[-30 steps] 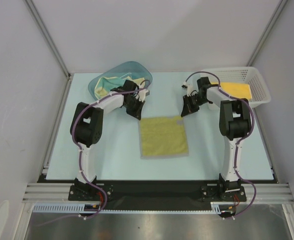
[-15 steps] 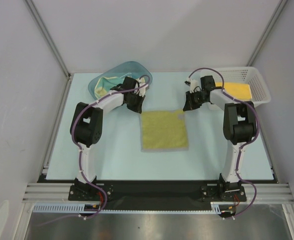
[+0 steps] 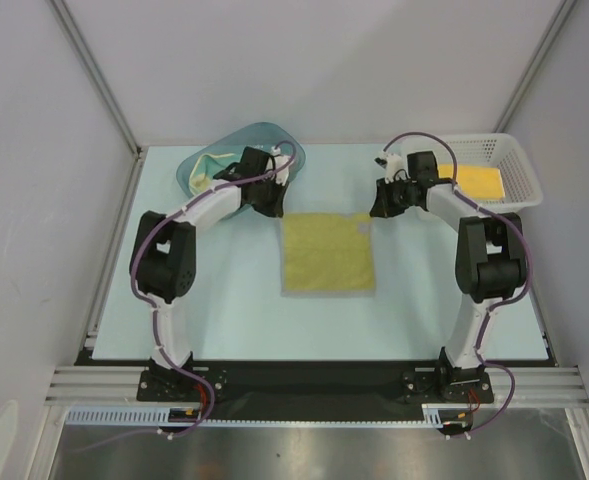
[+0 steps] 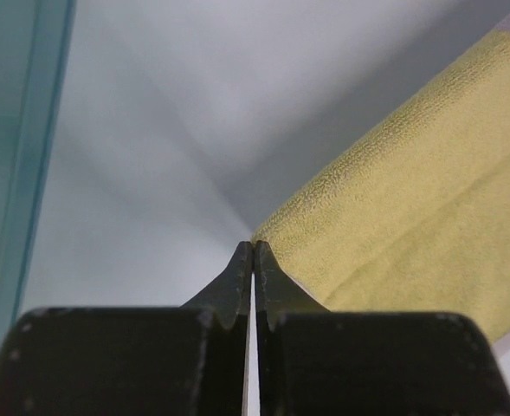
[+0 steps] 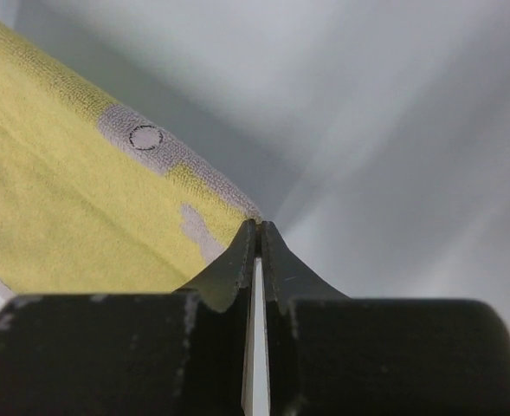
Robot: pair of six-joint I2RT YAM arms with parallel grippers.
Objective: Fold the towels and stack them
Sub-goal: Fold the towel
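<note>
An olive-yellow towel (image 3: 326, 252) with a grey edge is at the middle of the table, its far edge held up off it. My left gripper (image 3: 276, 209) is shut on its far left corner, and the left wrist view shows the towel (image 4: 410, 191) meeting the closed gripper (image 4: 253, 247). My right gripper (image 3: 375, 211) is shut on the far right corner. In the right wrist view the towel (image 5: 64, 199), with grey patches, ends at that gripper (image 5: 259, 225). More towels (image 3: 202, 176) lie crumpled in the teal tub. A bright yellow folded towel (image 3: 474, 180) lies in the white basket.
The teal tub (image 3: 264, 133) stands at the far left, just behind my left arm; its wall (image 4: 21, 173) shows in the left wrist view. The white mesh basket (image 3: 519, 160) stands at the far right. Grey walls close in the table on three sides.
Both grippers have moved away from the bases toward the far side, and the towel has slid that way with them, now straighter.
</note>
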